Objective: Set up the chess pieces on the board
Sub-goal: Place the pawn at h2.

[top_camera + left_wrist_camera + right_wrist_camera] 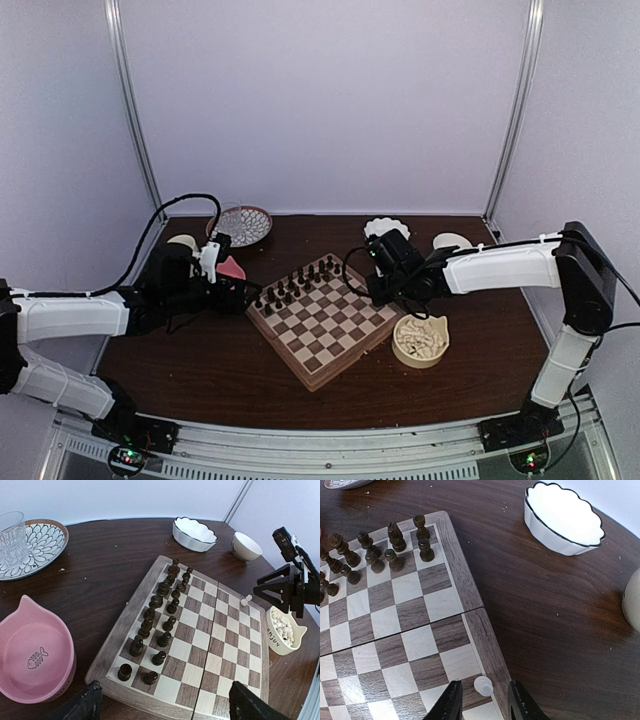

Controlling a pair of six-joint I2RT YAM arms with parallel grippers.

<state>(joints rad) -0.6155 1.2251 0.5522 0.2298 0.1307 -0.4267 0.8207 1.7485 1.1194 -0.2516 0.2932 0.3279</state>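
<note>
The board lies angled at the table's middle, with dark brown figures in two rows along its far-left side. One cream-white chess piece stands upright on a dark square at the board's right edge. My right gripper is part open just above and short of that piece, not yet around it. More cream pieces fill a cream cat-shaped bowl right of the board. My left gripper hangs wide open and empty over the board's near-left corner. From there the white piece shows beside the right gripper.
A pink cat bowl sits left of the board. Behind it a patterned plate carries a glass. A white scalloped bowl and a small cream cup stand behind the board's right side.
</note>
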